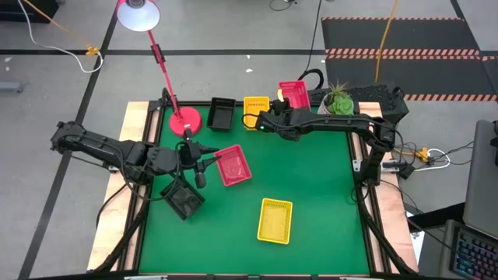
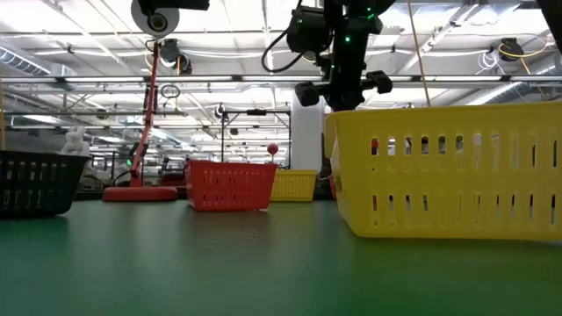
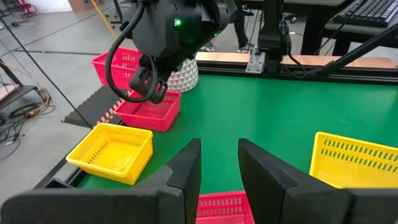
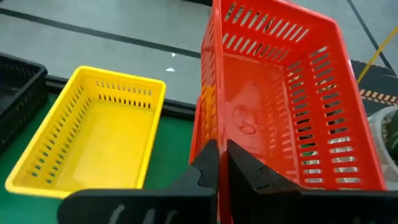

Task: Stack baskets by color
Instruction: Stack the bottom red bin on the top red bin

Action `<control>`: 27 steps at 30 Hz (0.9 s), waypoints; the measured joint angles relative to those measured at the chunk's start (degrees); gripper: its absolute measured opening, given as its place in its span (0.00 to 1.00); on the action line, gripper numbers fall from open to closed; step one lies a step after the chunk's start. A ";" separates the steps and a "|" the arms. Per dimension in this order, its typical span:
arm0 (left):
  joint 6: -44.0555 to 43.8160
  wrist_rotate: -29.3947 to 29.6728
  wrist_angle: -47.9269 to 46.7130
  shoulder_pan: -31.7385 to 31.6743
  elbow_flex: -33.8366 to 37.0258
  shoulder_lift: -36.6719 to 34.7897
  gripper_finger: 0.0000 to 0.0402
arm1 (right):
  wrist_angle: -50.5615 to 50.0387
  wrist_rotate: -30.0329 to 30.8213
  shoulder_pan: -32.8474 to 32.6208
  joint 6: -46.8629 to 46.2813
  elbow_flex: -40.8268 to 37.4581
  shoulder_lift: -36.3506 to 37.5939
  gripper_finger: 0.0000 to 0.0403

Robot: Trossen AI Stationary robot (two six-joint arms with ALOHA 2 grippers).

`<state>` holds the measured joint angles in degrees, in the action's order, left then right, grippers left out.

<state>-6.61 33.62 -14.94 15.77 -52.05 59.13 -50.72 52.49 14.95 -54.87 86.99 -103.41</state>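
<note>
Overhead, the green worktop sits on a grey floor with striped hazard mats behind it, and a red lamp base and a potted plant stand at its far edge. Along that edge sit a black basket, a yellow basket and a red-pink basket. The right pincer is clenched on the rim of another red-pink basket, holding it tilted. The left pincer hangs partly open well above another red-pink basket, holding nothing, with a second black basket near it. A second yellow basket lies alone toward the near side.
</note>
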 joint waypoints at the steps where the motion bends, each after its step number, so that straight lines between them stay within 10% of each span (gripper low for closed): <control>1: 0.00 -0.04 0.00 0.00 0.00 0.00 0.27 | 0.85 0.08 0.04 0.00 -0.44 -0.14 0.00; 27: -0.07 -0.15 0.17 0.00 -0.02 0.00 0.27 | 16.16 -3.00 2.37 2.34 -12.00 -0.64 0.00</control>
<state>-6.68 33.47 -14.77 15.77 -52.07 59.13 -34.56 49.49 17.32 -52.53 74.98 -104.05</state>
